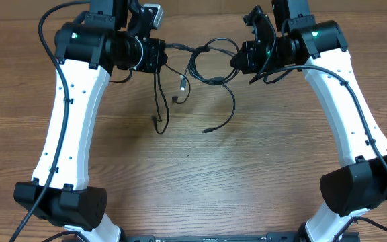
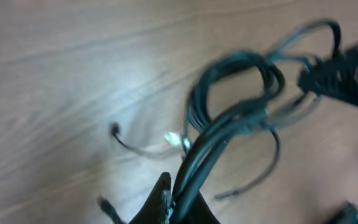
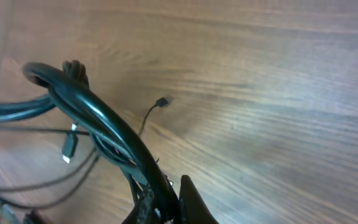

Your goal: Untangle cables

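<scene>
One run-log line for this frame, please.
left gripper: shut on cables | right gripper: shut on cables | state: tangled bundle strung between both grippers, loose plug ends trailing

Far middle: the cables (image 1: 210, 57) stretch in a tangle between my two wrists, barring the way across.
Below the tangle: loose ends trail toward the middle of the counter (image 1: 200, 181).
Near half: bare wood, open passage.
Sides: my left arm (image 1: 72, 121) and right arm (image 1: 345, 114) wall it in.

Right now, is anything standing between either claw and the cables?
Nothing visible does. The left claw and the right claw are both shut on the cables, whose tangled bundle spans the gap between them over the wooden table.
</scene>
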`<state>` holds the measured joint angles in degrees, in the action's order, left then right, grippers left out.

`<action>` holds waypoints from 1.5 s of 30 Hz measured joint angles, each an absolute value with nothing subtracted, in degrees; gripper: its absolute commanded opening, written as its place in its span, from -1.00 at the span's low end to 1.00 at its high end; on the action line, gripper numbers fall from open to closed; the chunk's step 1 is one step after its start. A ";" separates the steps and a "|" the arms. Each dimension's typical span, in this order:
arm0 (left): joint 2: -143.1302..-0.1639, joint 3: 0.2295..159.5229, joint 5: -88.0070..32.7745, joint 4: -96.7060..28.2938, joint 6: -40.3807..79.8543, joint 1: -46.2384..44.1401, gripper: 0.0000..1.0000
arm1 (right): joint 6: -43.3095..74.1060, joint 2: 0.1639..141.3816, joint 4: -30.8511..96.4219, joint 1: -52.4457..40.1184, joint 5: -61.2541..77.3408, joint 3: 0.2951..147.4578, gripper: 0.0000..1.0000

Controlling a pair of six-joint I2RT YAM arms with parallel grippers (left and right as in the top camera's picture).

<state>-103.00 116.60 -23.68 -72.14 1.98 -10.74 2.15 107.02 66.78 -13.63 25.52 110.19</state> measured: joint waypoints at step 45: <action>-110.21 111.85 -44.49 -57.74 2.35 -18.00 -0.92 | 9.13 99.00 62.41 -23.24 35.81 112.05 -0.91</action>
